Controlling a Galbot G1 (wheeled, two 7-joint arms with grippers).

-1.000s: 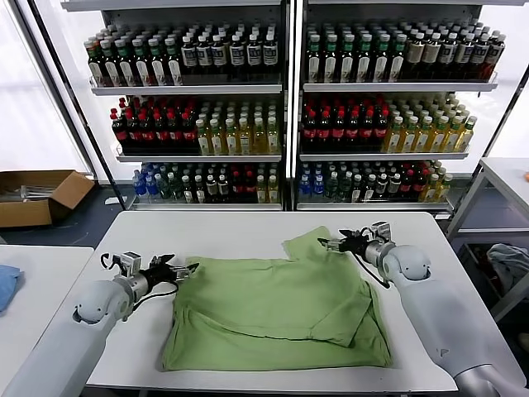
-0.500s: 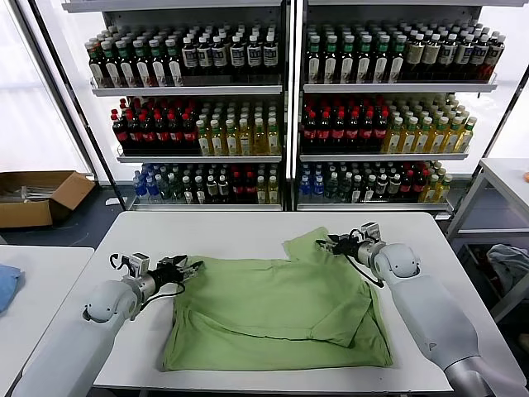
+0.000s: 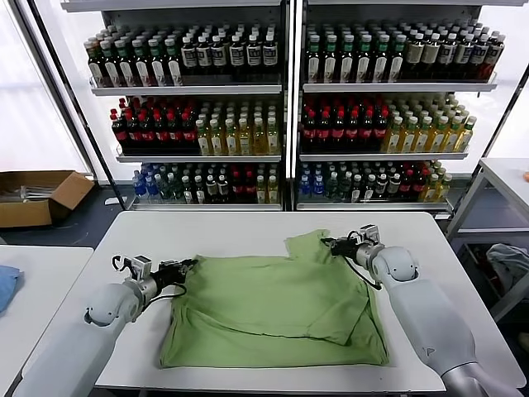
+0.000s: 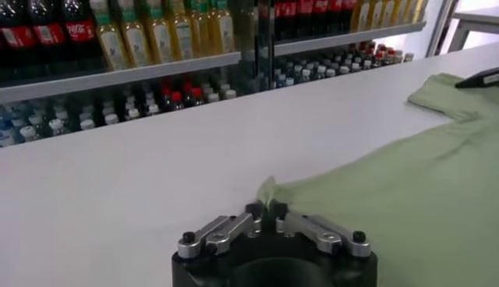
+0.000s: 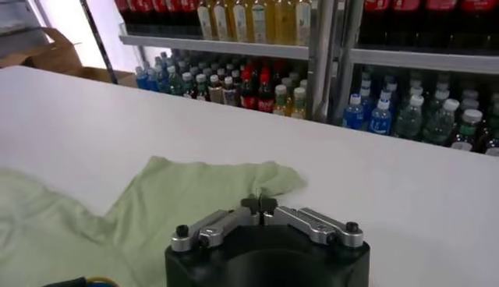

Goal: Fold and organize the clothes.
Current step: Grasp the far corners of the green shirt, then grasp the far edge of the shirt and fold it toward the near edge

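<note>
Both pincers [image 3: 188,266] [image 3: 331,243] clamped tight.

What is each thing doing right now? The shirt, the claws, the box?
polo shirt: lying partly folded on the table, pinched at two far corners.
left claw: shut on the shirt's corner.
right claw: shut on the shirt's sleeve.
cardboard box: open, on the floor.
bottles: upright on shelves.

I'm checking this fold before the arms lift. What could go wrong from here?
1. The left gripper pinches only a thin corner of the polo shirt; it may slip out.
2. The right gripper also holds just the sleeve edge.
3. The shirt is already partly folded; uneven lifting could undo it.
</note>
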